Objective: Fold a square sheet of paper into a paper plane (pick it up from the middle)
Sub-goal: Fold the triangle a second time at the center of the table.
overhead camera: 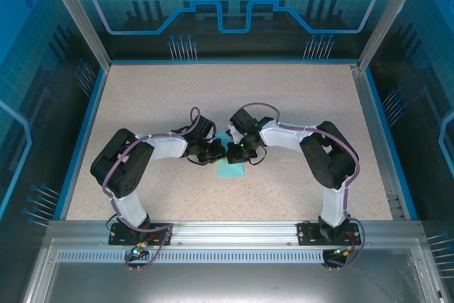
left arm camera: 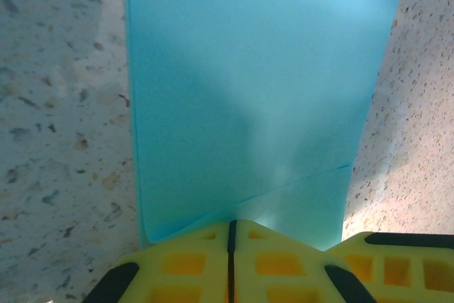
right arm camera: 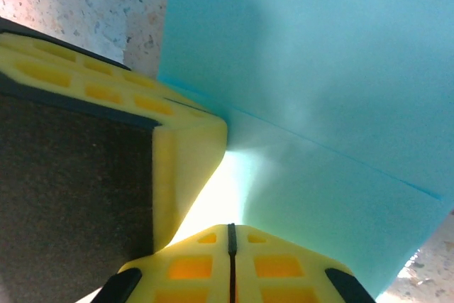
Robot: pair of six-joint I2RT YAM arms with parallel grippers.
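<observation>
Pinching square sheet of paper [left arm camera: 255, 90], left fingers [left arm camera: 191, 260], right fingers [right arm camera: 277, 264] hide edge.

Plain cyan-blue sheet of paper [left arm camera: 255, 90], yellow fingers [left arm camera: 191, 264] — black-trimmed, beige table [overhead camera: 298, 97] — dark-speckled.

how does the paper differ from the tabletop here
The paper sheet is plain light cyan; the tabletop is beige with dark speckles. The paper sheet carries a slanted fold edge near the left gripper; the tabletop is flat. The paper sheet is small, mid-table; the tabletop stretches far beyond it on every side. Both are pale.
</observation>
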